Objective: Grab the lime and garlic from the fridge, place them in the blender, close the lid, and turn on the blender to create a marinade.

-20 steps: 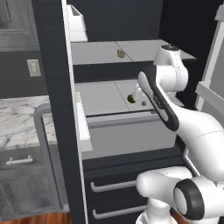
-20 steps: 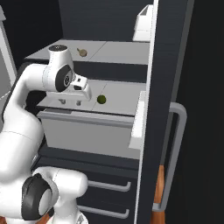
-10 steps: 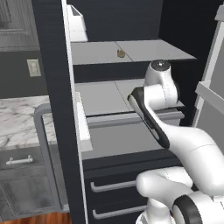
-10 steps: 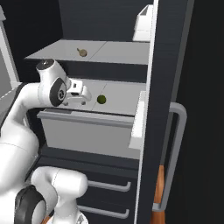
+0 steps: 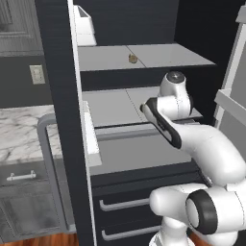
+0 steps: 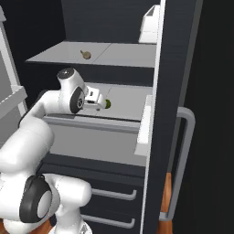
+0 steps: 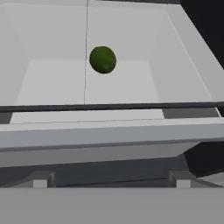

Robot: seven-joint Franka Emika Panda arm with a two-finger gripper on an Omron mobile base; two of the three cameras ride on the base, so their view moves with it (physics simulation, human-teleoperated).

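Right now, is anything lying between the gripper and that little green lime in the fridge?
In the hand view only bare pale shelf and its raised front lip separate the open gripper from the lime.

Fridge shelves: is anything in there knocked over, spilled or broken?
No, nothing stands out. The lime sits whole on the pale middle shelf, and the garlic sits on the shelf above it. The shelves look clean, with no spill. The open gripper is just beside the lime, not touching it.
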